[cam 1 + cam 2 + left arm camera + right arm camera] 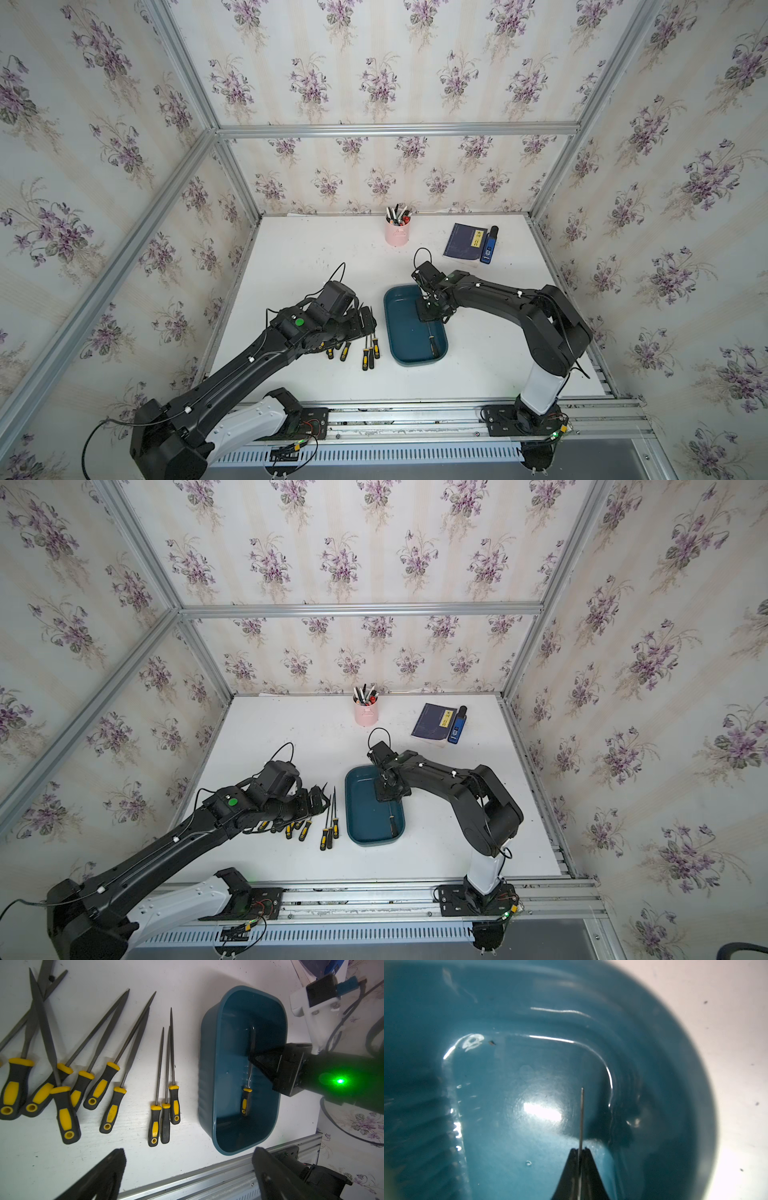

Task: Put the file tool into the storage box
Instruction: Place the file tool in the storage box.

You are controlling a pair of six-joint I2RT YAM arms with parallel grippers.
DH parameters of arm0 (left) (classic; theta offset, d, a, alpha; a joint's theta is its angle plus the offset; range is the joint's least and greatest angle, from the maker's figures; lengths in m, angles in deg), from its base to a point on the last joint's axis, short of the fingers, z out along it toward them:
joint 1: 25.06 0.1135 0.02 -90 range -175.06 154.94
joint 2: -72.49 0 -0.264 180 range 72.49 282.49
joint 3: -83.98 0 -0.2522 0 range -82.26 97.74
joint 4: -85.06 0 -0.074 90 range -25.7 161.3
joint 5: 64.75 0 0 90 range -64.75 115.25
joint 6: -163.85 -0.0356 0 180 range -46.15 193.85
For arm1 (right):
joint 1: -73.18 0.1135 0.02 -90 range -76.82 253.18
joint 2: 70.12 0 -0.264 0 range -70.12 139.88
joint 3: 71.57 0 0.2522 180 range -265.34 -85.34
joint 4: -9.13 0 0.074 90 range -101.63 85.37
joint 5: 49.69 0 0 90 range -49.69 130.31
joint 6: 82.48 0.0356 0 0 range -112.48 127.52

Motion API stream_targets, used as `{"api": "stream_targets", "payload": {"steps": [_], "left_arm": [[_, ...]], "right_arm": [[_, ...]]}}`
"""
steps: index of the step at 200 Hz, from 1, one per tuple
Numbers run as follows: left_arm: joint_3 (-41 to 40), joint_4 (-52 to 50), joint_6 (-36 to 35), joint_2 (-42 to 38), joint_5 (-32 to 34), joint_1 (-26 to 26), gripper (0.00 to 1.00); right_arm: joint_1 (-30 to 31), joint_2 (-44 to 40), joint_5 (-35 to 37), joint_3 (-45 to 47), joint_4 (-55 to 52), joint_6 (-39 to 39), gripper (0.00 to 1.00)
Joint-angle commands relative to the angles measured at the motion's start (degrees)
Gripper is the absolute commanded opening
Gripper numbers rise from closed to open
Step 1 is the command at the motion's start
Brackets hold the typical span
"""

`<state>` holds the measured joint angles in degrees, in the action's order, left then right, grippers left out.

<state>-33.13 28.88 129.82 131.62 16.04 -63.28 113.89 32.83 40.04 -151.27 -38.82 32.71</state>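
Observation:
The storage box [415, 362] [365, 812] is a dark teal tray right of the table's middle. One thin file tool [245, 1103] lies inside it, its yellow-black handle [433, 347] at the near end of the floor. My right gripper [430, 312] [579, 1149] reaches down into the box [508, 1105], shut on that file's steel shaft [581, 1115]. My left gripper [190, 1152] [365, 320] hangs open and holds nothing. It is over the files left of the box.
Three thin files [166, 1105] lie side by side just left of the box [207, 1084], and several larger ones [62, 1088] overlap further left. A pink pen cup [397, 232], a dark booklet [463, 241] and a blue device [489, 245] stand at the back. An aluminium rail [415, 411] edges the front.

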Motion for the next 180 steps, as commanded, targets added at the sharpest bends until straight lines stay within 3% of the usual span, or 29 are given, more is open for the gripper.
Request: {"api": "stream_targets", "payload": {"steps": [1, 57, 120, 180], "left_arm": [[0.03, 0.85, -0.15, 0.10, -0.16, 0.12, 1.00], [0.10, 0.51, -0.07, 0.03, -0.02, 0.18, 1.00], [0.05, 0.92, 0.70, 0.52, -1.42, 0.16, 1.00], [-2.19, 2.68, 8.32, 3.62, -1.09, -2.82, 0.99]], "right_arm": [[0.03, 0.40, 0.98, -0.99, -1.31, -0.32, 0.16], [-0.01, -0.10, 0.66, -2.03, -1.95, -0.19, 0.19], [0.00, -6.13, 0.61, -6.41, -4.19, -0.12, 0.25], [-0.19, -9.53, -0.69, -10.11, -7.40, -1.80, 0.33]]}}
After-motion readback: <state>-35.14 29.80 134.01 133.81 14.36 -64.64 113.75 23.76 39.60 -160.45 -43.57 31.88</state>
